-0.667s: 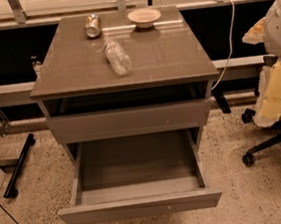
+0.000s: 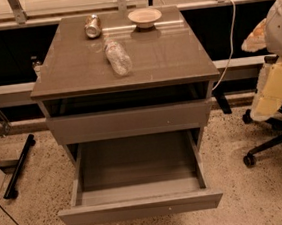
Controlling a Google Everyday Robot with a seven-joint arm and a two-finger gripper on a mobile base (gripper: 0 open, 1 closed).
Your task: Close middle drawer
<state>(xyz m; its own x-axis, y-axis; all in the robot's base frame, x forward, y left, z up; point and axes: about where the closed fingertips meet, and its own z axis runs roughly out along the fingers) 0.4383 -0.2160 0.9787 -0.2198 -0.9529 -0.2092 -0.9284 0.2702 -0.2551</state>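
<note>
The grey cabinet (image 2: 125, 61) stands in the middle of the camera view. Its middle drawer (image 2: 141, 208) is pulled far out towards me, showing an empty deep grey box (image 2: 136, 162) and a wide flat front with a tiny pale dot. Above it, the top drawer (image 2: 129, 121) stands slightly out, with a dark gap under the cabinet top. The lowest drawer is hidden under the open one. Pale and beige parts of my arm (image 2: 279, 85) sit at the right edge, apart from the cabinet. The gripper itself is partly in view.
On the cabinet top lie a clear plastic bottle (image 2: 118, 57), a tipped can (image 2: 92, 26) and a pale bowl (image 2: 144, 17). An office chair base (image 2: 265, 146) stands at the right on the speckled floor. A black stand leg (image 2: 18, 165) lies at the left. A white cable (image 2: 231, 39) hangs at the back right.
</note>
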